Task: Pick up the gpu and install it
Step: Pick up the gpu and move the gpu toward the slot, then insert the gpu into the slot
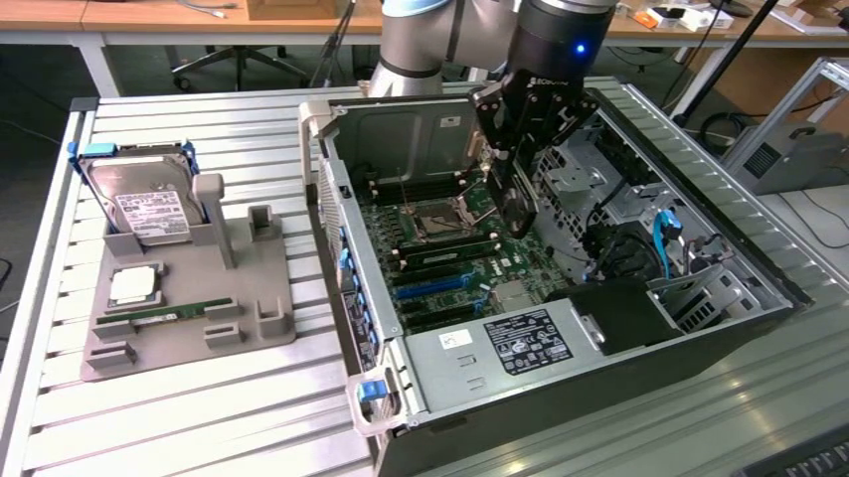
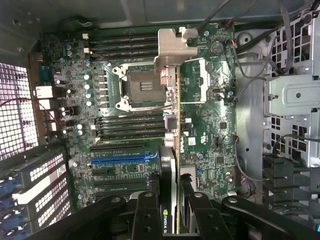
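Step in hand: carrying the gpu (image 2: 169,170) inside the open computer case (image 1: 743,298), on the way to installing it.

Jaws: my gripper (image 2: 172,212) is clamped on the gpu, one finger on each flat face. The card runs edge-on out from between them.

Card position: held on edge over the motherboard (image 2: 210,130). In the wrist view its silver bracket (image 2: 172,47) lies at the far end, over the region beside the CPU socket (image 2: 142,87).

Card orientation: long edge toward the board; as far as the exterior view shows, close to upright.

Contact with board: the exterior view shows the card's lower edge above the components, so I judge it is not seated in any slot.

Target area: the expansion slots, including the blue slot (image 2: 120,160), lie to one side of the card's line, not under it.

Done: pick-up. The card is off the grey fixture (image 1: 253,298) and in my grip.

Left: alignment over a slot, seating the card, release.

Untouched parts: the hard drive (image 1: 153,209) and the memory stick (image 1: 166,315) sit on the fixture, well apart from me.

Uncertain: which slot the card belongs in cannot be told from here.
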{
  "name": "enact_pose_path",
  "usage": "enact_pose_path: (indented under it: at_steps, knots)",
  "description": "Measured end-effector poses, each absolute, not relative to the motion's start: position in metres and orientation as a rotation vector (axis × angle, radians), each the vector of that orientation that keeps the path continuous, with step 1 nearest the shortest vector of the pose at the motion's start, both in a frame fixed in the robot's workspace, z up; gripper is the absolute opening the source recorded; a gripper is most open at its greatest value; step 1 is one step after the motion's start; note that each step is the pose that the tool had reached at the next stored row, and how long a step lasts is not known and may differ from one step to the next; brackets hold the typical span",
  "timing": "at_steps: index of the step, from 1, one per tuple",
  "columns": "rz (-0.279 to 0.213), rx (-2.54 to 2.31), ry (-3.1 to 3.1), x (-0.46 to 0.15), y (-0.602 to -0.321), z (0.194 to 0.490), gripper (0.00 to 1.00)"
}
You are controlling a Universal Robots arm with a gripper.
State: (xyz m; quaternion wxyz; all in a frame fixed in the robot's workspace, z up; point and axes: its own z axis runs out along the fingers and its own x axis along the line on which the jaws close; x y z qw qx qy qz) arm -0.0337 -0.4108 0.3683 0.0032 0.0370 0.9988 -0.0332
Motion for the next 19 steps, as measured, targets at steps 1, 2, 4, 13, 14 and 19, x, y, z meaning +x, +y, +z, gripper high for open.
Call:
enact_pose_path:
  at_steps: [1, 2, 4, 13, 14, 19]
  knots:
    - [-0.104, 0.116, 3.131, -0.0337, -0.4108, 0.3683, 0.27]
    - [-0.104, 0.116, 3.131, -0.0337, -0.4108, 0.3683, 0.27]
    - [-0.104, 0.116, 3.131, -0.0337, -0.4108, 0.3683, 0.27]
    - [-0.104, 0.100, 3.132, -0.0337, -0.4108, 0.3683, 0.27]
    - [-0.104, 0.095, 3.132, -0.0337, -0.4108, 0.3683, 0.27]
    - [-0.104, 0.061, 3.132, -0.0337, -0.4108, 0.3683, 0.27]
